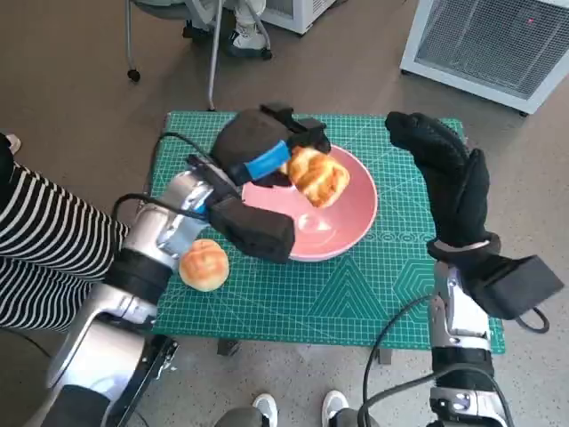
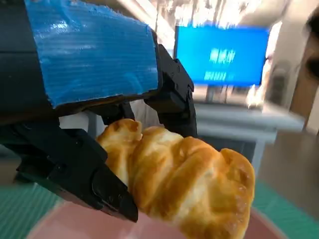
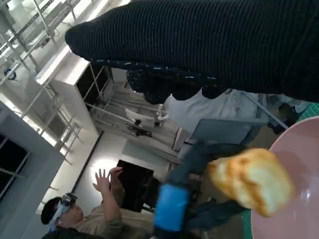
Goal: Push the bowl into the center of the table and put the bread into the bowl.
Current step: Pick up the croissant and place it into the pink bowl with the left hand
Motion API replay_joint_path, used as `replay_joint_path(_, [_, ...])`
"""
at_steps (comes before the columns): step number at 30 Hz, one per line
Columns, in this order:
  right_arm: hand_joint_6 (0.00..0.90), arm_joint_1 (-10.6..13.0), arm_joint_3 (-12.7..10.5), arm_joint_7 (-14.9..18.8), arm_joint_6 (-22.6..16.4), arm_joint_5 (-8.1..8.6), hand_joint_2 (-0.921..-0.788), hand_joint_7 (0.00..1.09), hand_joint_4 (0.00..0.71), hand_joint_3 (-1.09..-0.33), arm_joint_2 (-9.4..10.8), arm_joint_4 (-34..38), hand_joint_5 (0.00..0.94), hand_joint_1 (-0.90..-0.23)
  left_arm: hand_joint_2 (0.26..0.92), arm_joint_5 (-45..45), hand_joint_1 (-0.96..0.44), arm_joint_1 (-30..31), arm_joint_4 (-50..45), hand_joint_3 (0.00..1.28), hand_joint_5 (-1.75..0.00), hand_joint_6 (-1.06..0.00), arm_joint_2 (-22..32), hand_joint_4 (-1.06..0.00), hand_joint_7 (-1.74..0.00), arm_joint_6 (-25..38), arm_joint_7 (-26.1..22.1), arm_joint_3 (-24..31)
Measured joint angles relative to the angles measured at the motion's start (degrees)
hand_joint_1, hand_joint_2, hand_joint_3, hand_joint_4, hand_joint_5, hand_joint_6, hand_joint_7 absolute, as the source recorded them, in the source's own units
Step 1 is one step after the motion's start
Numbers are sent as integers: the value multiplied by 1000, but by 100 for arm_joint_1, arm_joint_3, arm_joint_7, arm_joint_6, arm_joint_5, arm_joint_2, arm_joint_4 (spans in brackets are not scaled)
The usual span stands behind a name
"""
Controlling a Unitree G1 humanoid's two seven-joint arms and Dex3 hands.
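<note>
Over the shallow pink plastic bowl (image 1: pixel 342 218), gripping a golden twisted bread roll (image 1: pixel 317 175) in the blue-taped black left hand (image 1: pixel 271 156), gloved right hand (image 1: pixel 444 173) idling unclenched beside the bowl, likely releasing next.

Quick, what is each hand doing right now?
Left hand: holding a bread over the bowl.
Right hand: open, holding nothing.

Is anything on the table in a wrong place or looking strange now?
One round bun lies on the green mat, outside the pink bowl, near its rim. The left robot hand holds a twisted bread above the bowl. Nothing looks spilled or damaged.
</note>
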Motion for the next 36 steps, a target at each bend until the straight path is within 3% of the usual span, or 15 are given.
replay_joint_path(6, [53, 61, -10, 14, 0, 53, -921, 538, 205, -756, 0, -16, 2, -788, 921, 75, -1, -158, 515, 66, -1158, -597, -221, -721, -1162, 60, -52, -146])
replay_joint_path(10, [53, 97, -11, 13, 0, 73, -921, 538, 206, -756, 0, -44, 2, -787, 921, 85, -1, -223, 841, 171, -1258, -512, -364, -561, -1315, 76, -148, -249])
replay_joint_path(11, [53, 105, -11, 13, 1, 76, -921, 538, 206, -756, 0, -53, 2, -787, 894, 72, -18, -234, 928, 166, -1119, -468, -397, -501, -1198, 76, -237, -261])
replay_joint_path(13, [53, 114, -10, 12, 1, 81, -921, 537, 207, -756, 0, -69, 2, -787, 843, 25, -52, -245, 1033, 102, -525, -427, -442, -418, -695, 84, -485, -261])
replay_joint_path(14, [53, 121, -11, 11, 2, 89, -921, 537, 207, -756, 0, -84, 2, -787, 832, -43, -57, -248, 1096, 73, -337, -426, -470, -387, -513, 114, -703, -248])
replay_joint_path(16, [53, 130, -9, 9, 3, 95, -921, 537, 208, -756, 0, -118, 3, -786, 794, -197, -53, -250, 1171, 32, -138, -354, -511, -249, -277, 196, -1101, -211])
replay_joint_path(18, [53, 135, -9, 3, 5, 95, -921, 537, 209, -756, 0, -147, 3, -787, 775, -301, -54, -251, 1181, 17, -70, -326, -524, -187, -174, 282, -1463, -183])
replay_joint_path(24, [55, 145, -6, -44, 11, 94, -921, 536, 211, -755, 2, -193, 4, -787, 742, -460, -143, -249, 996, 3, -8, -263, -421, -99, -48, 359, -2056, -86])
replay_joint_path(31, [56, 150, -3, -73, 15, 94, -921, 534, 211, -755, 2, -205, 3, -786, 736, -558, -160, -252, 797, 1, -1, -256, -308, -84, -26, 397, -2161, -19])
replay_joint_path(36, [55, 175, 35, -140, 18, 62, -921, 533, 211, -757, 81, -249, 3, -782, 726, -1081, -157, 143, -61, 0, 0, -243, 137, -57, -13, 49, -2646, 359])
